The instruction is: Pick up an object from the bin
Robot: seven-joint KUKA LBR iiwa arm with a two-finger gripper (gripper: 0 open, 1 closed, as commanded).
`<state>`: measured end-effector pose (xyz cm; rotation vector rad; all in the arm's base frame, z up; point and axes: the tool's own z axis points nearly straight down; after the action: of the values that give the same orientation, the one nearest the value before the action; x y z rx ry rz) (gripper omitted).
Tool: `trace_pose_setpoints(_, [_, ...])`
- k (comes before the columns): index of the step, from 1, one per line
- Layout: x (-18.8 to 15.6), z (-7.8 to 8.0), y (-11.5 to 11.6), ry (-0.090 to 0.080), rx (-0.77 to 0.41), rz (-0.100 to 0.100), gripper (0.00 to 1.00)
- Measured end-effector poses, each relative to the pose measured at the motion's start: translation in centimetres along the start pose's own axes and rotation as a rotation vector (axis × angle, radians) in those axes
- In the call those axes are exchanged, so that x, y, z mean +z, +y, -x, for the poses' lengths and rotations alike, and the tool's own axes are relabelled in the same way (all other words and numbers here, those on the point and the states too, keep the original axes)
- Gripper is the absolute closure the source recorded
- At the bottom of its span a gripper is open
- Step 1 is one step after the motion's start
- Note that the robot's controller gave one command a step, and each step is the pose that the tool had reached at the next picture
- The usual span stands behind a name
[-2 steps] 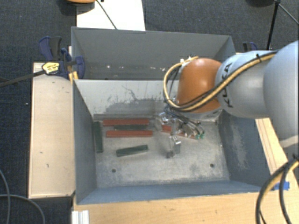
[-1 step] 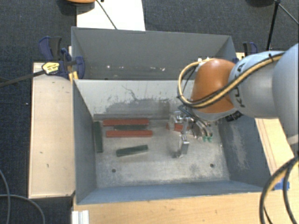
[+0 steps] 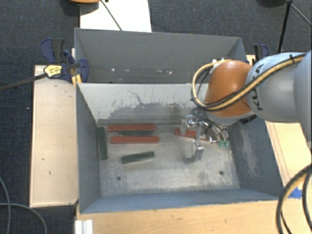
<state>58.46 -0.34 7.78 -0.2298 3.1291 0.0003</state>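
Note:
My gripper (image 3: pixel 197 152) hangs low over the bin floor, right of the middle, under the orange wrist cover. A short red piece (image 3: pixel 182 132) lies just behind it to the left, partly hidden by the gripper body. A small green bit (image 3: pixel 224 143) shows at its right side. Nothing visible sits in the gripper. To the left, well apart from it, lie two long red bars (image 3: pixel 131 127) (image 3: pixel 135 139), one behind the other. A dark green bar (image 3: pixel 138 157) lies on the floor in front of them.
Another dark green bar (image 3: pixel 102 143) lies along the left wall. The arm reaches in over the right rim and covers the bin's back right corner. Bare floor stretches in front of the gripper.

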Motion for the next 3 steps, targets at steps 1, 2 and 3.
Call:
trace_pose_setpoints(1, [-4.2,0.0,3.4,0.003,-0.224,0.001,0.00])
trace_pose_setpoints(2, [-4.1,0.6,5.2,-0.002,0.119,0.001,0.00])
trace_pose_setpoints(3, [-3.2,0.1,8.0,0.005,0.285,0.000,0.00])
